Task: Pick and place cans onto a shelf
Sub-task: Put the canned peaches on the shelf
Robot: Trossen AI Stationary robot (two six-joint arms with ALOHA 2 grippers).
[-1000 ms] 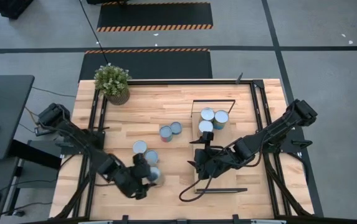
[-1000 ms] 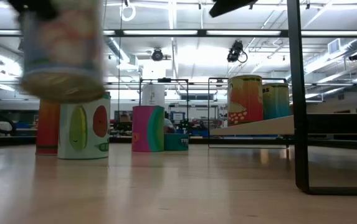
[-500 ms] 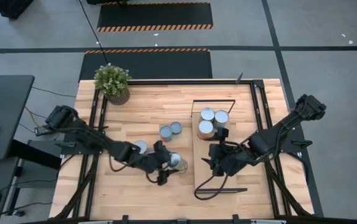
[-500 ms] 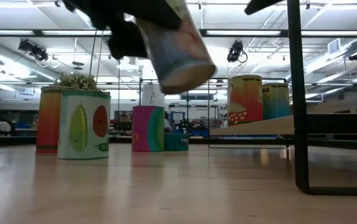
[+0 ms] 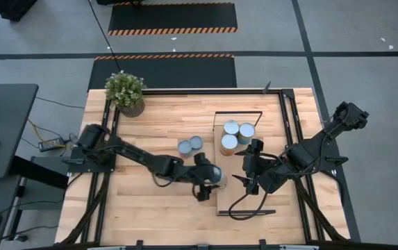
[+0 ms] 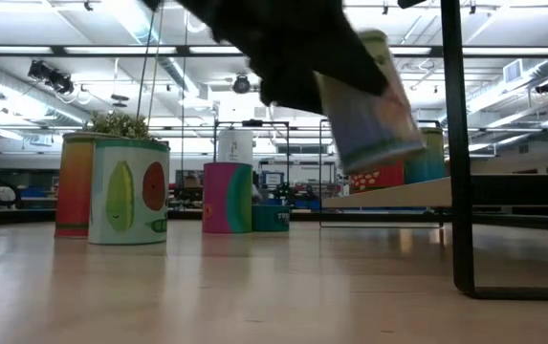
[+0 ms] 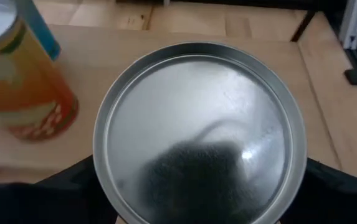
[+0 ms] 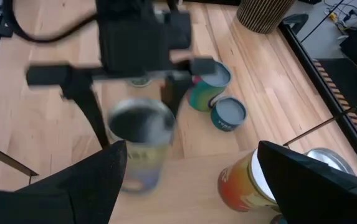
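Above the shelf's [image 5: 237, 201] near-left edge, the left gripper [image 5: 205, 182] clamps a can [image 5: 214, 173], airborne and tilted. Risk: it may clip the black frame or topple three cans [image 5: 238, 134] already shelved. The right gripper [image 5: 253, 165], spread wide and empty, hovers close by, crowding the spot. Four cans [image 5: 190, 146] and a plant [image 5: 125, 92] stand on the table.

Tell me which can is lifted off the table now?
The can held in the left hand, beside the shelf edge. The low view shows it tilted in the air; the other cans stand.
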